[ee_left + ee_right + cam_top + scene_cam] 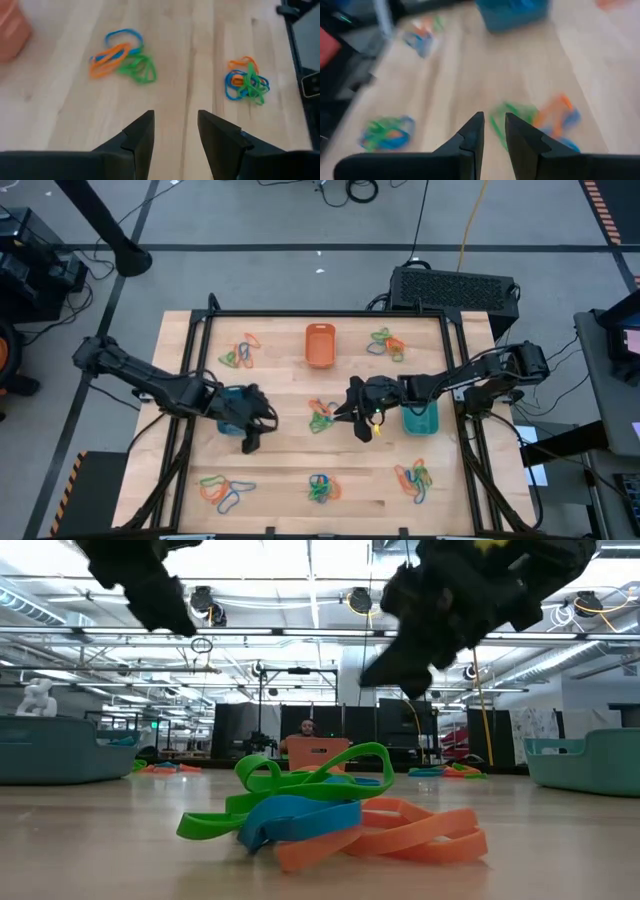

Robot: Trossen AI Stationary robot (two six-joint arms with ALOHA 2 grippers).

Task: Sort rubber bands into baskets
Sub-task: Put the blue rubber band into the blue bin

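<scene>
Overhead camera looks straight down on the whole table (300,470). Low camera sits at tabletop level. Wrist cameras look down close past fingers.

Blue basket (236,394) half hidden under left arm.

A wooden table (290,460) was seen bearing three baskets, orange (319,345), blue (233,402) and teal (420,418), among scattered rubber band clusters (321,488).
</scene>
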